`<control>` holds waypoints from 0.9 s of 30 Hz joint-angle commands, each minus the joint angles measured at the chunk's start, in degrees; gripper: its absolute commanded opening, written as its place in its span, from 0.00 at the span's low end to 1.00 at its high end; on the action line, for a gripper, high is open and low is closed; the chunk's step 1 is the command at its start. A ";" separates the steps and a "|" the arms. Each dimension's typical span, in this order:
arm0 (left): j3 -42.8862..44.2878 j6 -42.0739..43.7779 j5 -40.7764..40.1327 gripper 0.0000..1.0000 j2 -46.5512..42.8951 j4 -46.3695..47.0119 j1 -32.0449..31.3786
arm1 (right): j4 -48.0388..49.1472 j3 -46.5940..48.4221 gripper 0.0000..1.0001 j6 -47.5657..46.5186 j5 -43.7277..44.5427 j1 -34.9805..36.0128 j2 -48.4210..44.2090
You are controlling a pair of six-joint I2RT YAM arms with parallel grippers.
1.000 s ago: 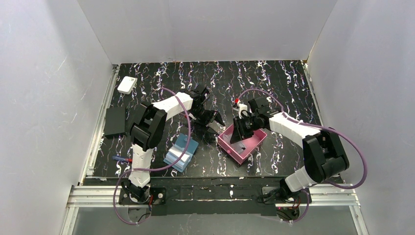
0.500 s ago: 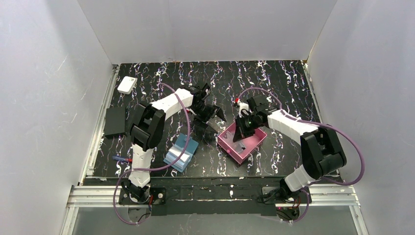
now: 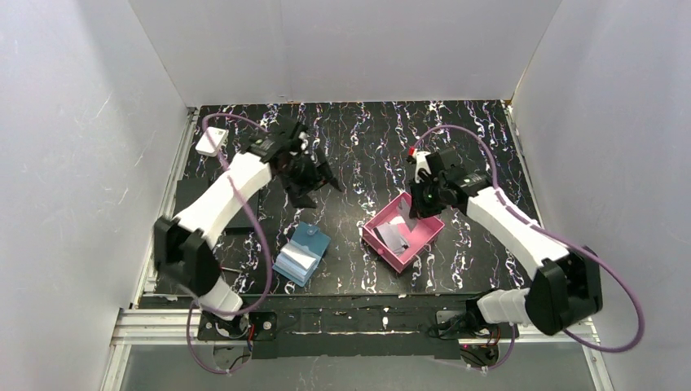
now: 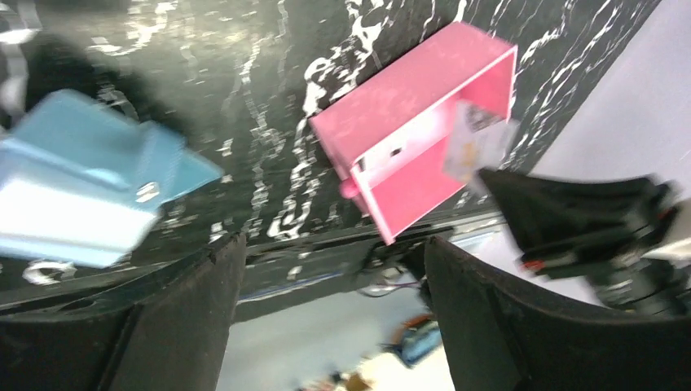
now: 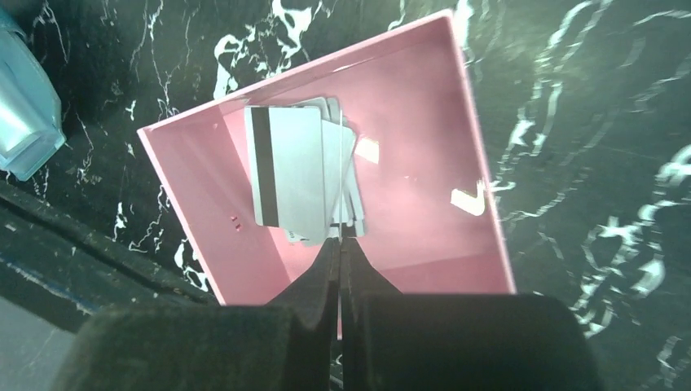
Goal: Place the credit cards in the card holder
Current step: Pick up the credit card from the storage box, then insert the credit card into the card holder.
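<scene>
The teal-blue card holder (image 3: 301, 252) lies open on the table, left of the pink tray (image 3: 380, 248). It also shows in the left wrist view (image 4: 81, 195) and the right wrist view (image 5: 24, 98). Several grey-white credit cards (image 5: 293, 167) with a dark stripe lie stacked in the tray (image 5: 407, 212). My right gripper (image 3: 415, 204) hangs over the tray, shut (image 5: 341, 238) on one credit card (image 3: 405, 216), which it holds on edge; the left wrist view shows that card too (image 4: 477, 147). My left gripper (image 3: 314, 175) is open and empty (image 4: 332, 244), raised behind the card holder.
A small white box (image 3: 212, 140) sits at the back left. A matte black slab (image 3: 186, 191) lies at the left edge, partly under my left arm. White walls close in the table on three sides.
My left arm has swung back and left, away from the tray, with its gripper open. My right gripper has risen from the tray with one card pinched in it.
</scene>
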 commanded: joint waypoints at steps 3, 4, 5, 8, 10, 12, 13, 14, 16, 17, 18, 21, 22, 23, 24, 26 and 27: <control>-15.57 18.71 -10.08 0.79 -23.92 -2.39 6.59 | 2.33 2.57 0.01 -7.01 2.72 1.62 -12.96; -17.93 19.77 -10.66 0.80 -29.18 -2.59 8.11 | 3.89 2.57 0.01 -7.04 1.06 2.68 -13.87; -20.15 20.57 -11.24 0.82 -32.83 -2.81 9.76 | 4.43 3.02 0.01 -7.05 -0.78 3.83 -14.40; -25.48 21.76 -9.76 0.85 -39.85 -4.28 14.55 | 8.04 4.62 0.01 -5.35 0.72 10.78 -15.75; -29.08 22.07 -6.25 0.85 -41.60 -4.70 17.08 | 11.01 4.63 0.01 -4.36 1.30 16.09 -15.02; -31.53 22.00 -3.95 0.78 -41.48 -5.07 19.51 | 11.66 5.91 0.01 -3.99 1.87 21.93 -11.97; -32.75 21.57 -3.95 0.74 -41.15 -5.32 20.80 | 11.80 6.44 0.01 -3.79 3.49 25.39 -10.17; -34.29 21.05 -3.30 0.71 -41.07 -4.63 22.10 | 11.93 7.07 0.01 -3.64 5.60 28.41 -8.36; -38.15 19.29 -1.26 0.68 -41.34 -2.39 25.29 | 11.78 8.20 0.01 -3.83 8.51 34.34 -4.15; -40.47 17.94 -0.09 0.68 -41.65 -1.04 26.78 | 11.57 8.77 0.01 -4.08 9.64 36.84 -2.22; -42.94 16.55 1.27 0.68 -42.07 0.64 28.97 | 11.33 9.37 0.01 -4.33 12.37 39.86 -0.13; -48.77 13.30 5.64 0.65 -42.76 4.68 32.91 | 8.87 12.15 0.01 -4.59 17.14 45.18 5.53; -50.37 11.97 6.63 0.64 -42.85 5.71 33.35 | 8.44 13.15 0.01 -4.28 18.34 46.39 7.07; -52.07 11.05 7.61 0.63 -42.89 7.20 33.53 | 8.17 13.96 0.01 -3.61 19.38 47.58 8.65; -54.02 10.25 8.64 0.63 -42.82 8.53 33.62 | 8.13 14.77 0.01 -2.97 19.89 48.50 9.91; -56.48 9.02 9.59 0.59 -42.28 9.92 33.68 | 8.80 15.80 0.01 -1.55 20.06 49.83 12.79; -57.62 8.04 9.61 0.57 -42.13 10.62 33.64 | 9.17 16.29 0.01 -0.59 20.02 50.26 13.97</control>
